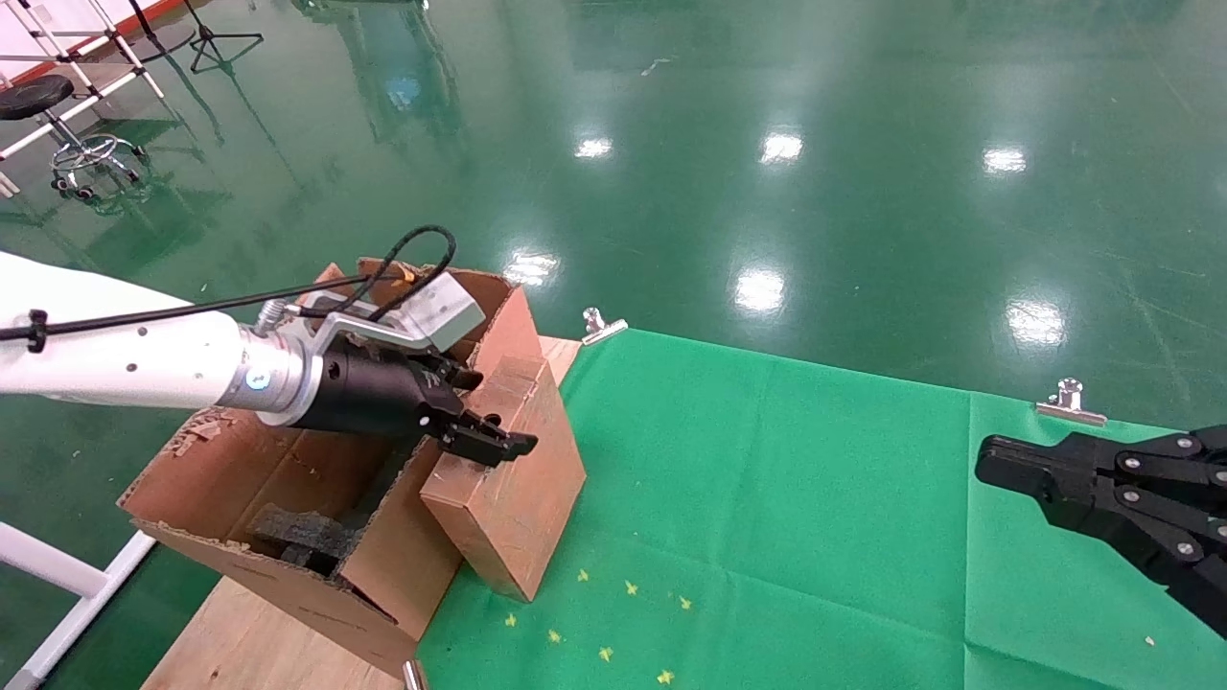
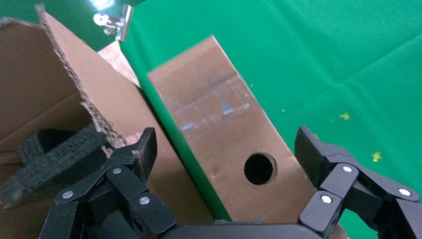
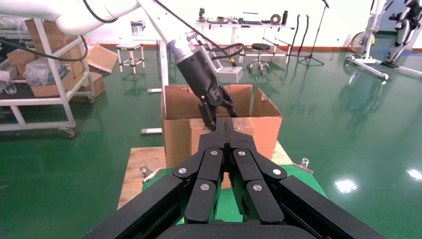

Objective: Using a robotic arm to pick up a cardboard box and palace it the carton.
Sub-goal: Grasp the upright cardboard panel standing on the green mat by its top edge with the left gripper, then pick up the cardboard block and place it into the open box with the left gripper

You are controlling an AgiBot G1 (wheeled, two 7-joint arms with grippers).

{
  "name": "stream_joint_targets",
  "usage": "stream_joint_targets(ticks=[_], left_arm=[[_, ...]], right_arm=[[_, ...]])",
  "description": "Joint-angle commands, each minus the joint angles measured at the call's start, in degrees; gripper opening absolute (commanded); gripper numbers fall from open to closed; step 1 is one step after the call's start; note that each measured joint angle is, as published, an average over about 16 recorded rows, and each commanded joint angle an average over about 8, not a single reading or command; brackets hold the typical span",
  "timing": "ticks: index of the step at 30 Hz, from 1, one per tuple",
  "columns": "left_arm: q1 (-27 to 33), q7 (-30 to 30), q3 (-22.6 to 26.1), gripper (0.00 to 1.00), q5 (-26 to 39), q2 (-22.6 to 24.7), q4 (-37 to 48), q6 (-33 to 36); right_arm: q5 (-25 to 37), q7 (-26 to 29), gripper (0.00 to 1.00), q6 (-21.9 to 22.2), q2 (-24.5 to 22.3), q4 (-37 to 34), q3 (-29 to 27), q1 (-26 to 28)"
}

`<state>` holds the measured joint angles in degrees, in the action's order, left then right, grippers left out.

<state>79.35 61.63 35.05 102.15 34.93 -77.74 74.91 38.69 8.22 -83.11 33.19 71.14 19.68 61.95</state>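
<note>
The small brown cardboard box (image 1: 518,479) stands on the green cloth (image 1: 767,527), just off the carton's right wall. It has a round hole in its top face (image 2: 260,168). The large carton (image 1: 288,585) with torn flaps holds black foam (image 1: 302,537). My left gripper (image 1: 484,412), on the white arm, hangs over the box's top, open. In the left wrist view the left gripper (image 2: 226,144) straddles the box (image 2: 219,124), its fingers apart from it. My right gripper (image 1: 987,465) is shut and parked low at the right, and it also shows in its own wrist view (image 3: 225,127).
The cloth is held by metal clips (image 1: 602,326) (image 1: 1069,402) on a wooden tabletop (image 1: 259,642). Small yellow stars (image 1: 604,652) lie on the cloth near the box. A stool (image 1: 38,96) and stands are on the green floor far left.
</note>
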Motion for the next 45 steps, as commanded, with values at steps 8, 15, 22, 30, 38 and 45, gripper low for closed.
stream_joint_targets(ticks=[8,15,22,30,38,45], left_arm=[[0.00,-0.16,-0.04,0.00,0.20,-0.08,-0.01,-0.35],[0.02,-0.04,-0.05,0.00,0.05,-0.07,0.01,-0.16],[0.02,0.03,-0.08,0.00,-0.05,-0.05,0.03,-0.03],[0.44,-0.88,-0.13,0.00,-0.32,0.20,0.70,0.13],[2.84,-7.76,-1.96,0.00,-5.17,-0.68,2.14,1.56],[7.93,-15.17,-7.11,0.00,-13.93,-3.92,6.98,3.65]], right_arm=[[-0.01,0.00,1.00,0.01,0.00,0.00,0.00,-0.01],[-0.01,0.00,1.00,0.01,0.00,0.00,0.00,-0.01],[-0.01,0.00,1.00,0.01,0.00,0.00,0.00,-0.01],[-0.01,0.00,1.00,0.01,0.00,0.00,0.00,0.00],[-0.01,0.00,1.00,0.01,0.00,-0.01,0.00,0.00],[-0.01,0.00,1.00,0.01,0.00,-0.01,0.00,0.00]])
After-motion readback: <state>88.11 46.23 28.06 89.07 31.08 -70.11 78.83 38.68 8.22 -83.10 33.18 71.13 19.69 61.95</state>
